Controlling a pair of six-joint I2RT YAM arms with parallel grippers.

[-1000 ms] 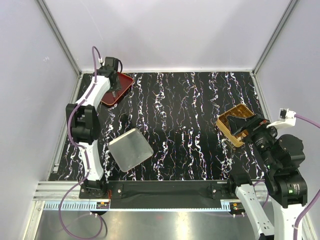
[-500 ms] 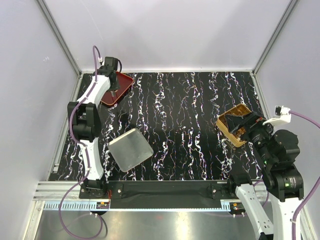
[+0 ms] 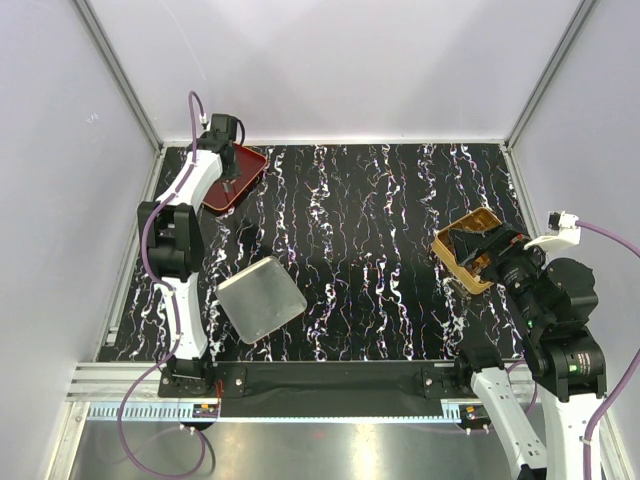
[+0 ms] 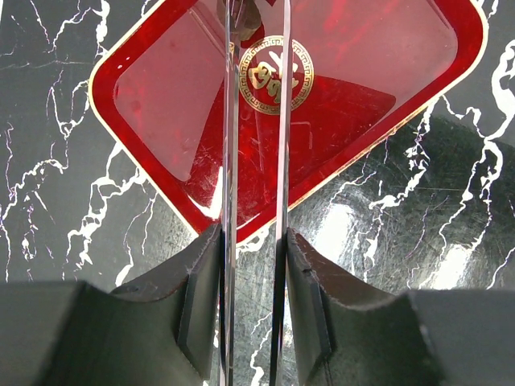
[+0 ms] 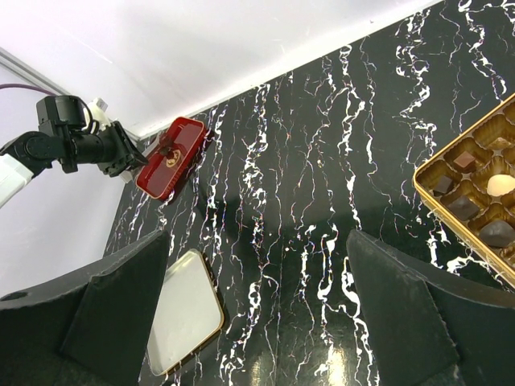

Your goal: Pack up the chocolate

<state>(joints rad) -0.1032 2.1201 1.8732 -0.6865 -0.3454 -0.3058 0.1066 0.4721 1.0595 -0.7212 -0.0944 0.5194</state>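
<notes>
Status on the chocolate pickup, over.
Left fingers clamped on thin tongs, tips at a dark chocolate piece on the red tray. Right fingers open, empty, at the gold box. Silver lid lies clear of the route.

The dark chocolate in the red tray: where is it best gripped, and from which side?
Grip the chocolate across its sides, from above: it is small and lies on the flat tray floor, whose raised rim would likely block a sideways approach. The thin tongs in the left claw point at it; closing them gently around it seems best.
</notes>
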